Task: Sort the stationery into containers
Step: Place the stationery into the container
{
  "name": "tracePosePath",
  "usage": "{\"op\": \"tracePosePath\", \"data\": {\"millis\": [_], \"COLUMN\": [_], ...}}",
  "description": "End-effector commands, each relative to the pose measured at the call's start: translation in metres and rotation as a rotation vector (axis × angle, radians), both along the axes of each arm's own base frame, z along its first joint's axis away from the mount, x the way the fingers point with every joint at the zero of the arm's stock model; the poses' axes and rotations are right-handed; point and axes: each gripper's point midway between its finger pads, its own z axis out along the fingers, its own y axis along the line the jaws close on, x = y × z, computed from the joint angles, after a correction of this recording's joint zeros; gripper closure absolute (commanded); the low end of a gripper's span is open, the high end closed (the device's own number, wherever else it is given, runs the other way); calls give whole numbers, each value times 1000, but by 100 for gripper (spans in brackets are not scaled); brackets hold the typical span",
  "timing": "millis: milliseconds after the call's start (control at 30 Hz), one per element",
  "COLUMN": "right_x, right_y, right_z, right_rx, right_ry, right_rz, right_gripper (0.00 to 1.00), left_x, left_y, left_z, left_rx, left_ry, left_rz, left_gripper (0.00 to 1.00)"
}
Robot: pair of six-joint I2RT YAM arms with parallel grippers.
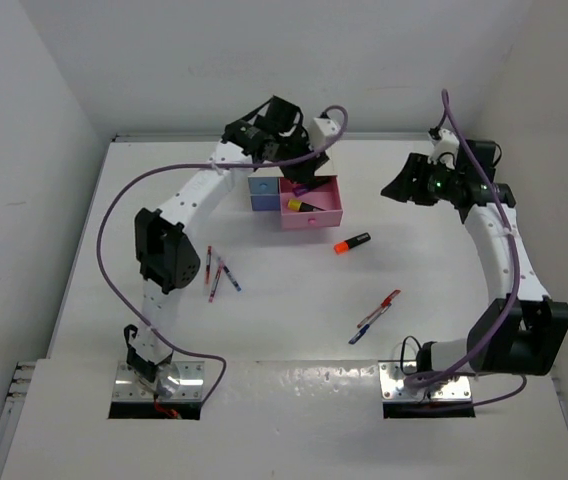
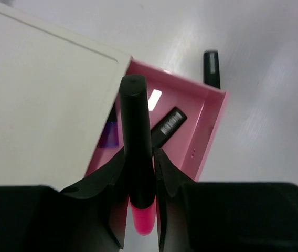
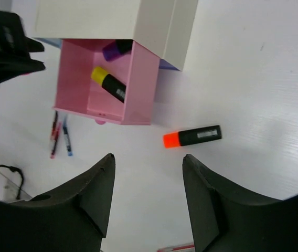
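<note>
My left gripper (image 2: 139,153) is shut on a pink highlighter (image 2: 136,121) with a black cap, held above the open pink drawer (image 2: 212,123) of the white cabinet (image 2: 44,100). In that drawer (image 3: 138,79) lie a yellow highlighter (image 3: 108,84) and a purple one (image 3: 117,48). An orange highlighter (image 3: 192,137) lies on the table to the right of the drawer. My right gripper (image 3: 148,163) hangs open and empty above the table, near the orange highlighter (image 1: 352,243). In the top view the left gripper (image 1: 299,170) is over the drawer (image 1: 326,212) and the right gripper (image 1: 396,188) is off to its right.
Two shut blue drawers (image 1: 262,194) sit left of the pink one. Thin red and blue pens (image 1: 216,272) lie at the left of the table, and more pens (image 1: 376,314) lie nearer the right arm's base. Walls enclose the table on three sides.
</note>
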Motion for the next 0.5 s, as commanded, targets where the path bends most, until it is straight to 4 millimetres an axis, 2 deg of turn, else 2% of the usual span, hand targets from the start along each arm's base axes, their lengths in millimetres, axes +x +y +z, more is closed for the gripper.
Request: {"op": "tracePosePath", "data": {"millis": [0, 133, 267, 300, 367, 400, 467], "right_x": [2, -7, -16, -21, -25, -28, -33], "right_y": [-9, -10, -9, -8, -5, -5, -2], "right_z": [1, -3, -10, -18, -16, -24, -20], "right_rx": [-114, -181, -266, -279, -308, -345, -378], "right_ry": [-106, -156, -233, -235, -300, -341, -424], "right_rz": [77, 139, 228, 250, 294, 334, 381], "right_gripper": [47, 47, 46, 46, 44, 44, 43], "left_x": [-15, -17, -16, -16, -16, -16, -15], "left_y": [5, 2, 0, -1, -3, -5, -7], "left_z": [-37, -64, -75, -79, -79, -81, -76], "left_rx": [201, 248, 257, 256, 229, 216, 180], "left_ry": [-18, 24, 37, 47, 62, 73, 84], "left_rz": [-75, -97, -106, -106, -112, -112, -120], "left_gripper": [77, 76, 68, 59, 48, 39, 33]}}
